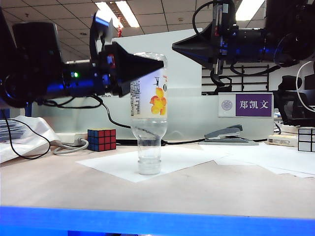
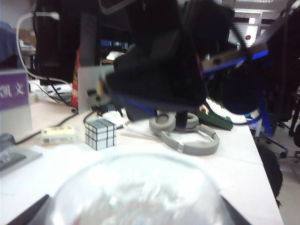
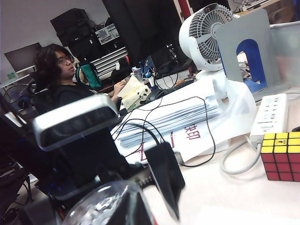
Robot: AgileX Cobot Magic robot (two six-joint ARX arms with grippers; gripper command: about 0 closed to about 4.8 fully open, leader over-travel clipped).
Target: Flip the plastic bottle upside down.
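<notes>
Standing inverted on its cap, plastic bottle between wide-open left hand, right hand shut, empty.

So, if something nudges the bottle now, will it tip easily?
Probably yes. The bottle stands inverted on its narrow cap, wide body above, so likely top-heavy. It looks empty, likely light. The open left gripper sits by its top; the shut right gripper hangs above.

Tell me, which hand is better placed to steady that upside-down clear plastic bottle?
Left. The left hand is open around the raised base of the clear plastic bottle; the right hand is shut, high up and apart from it.
</notes>
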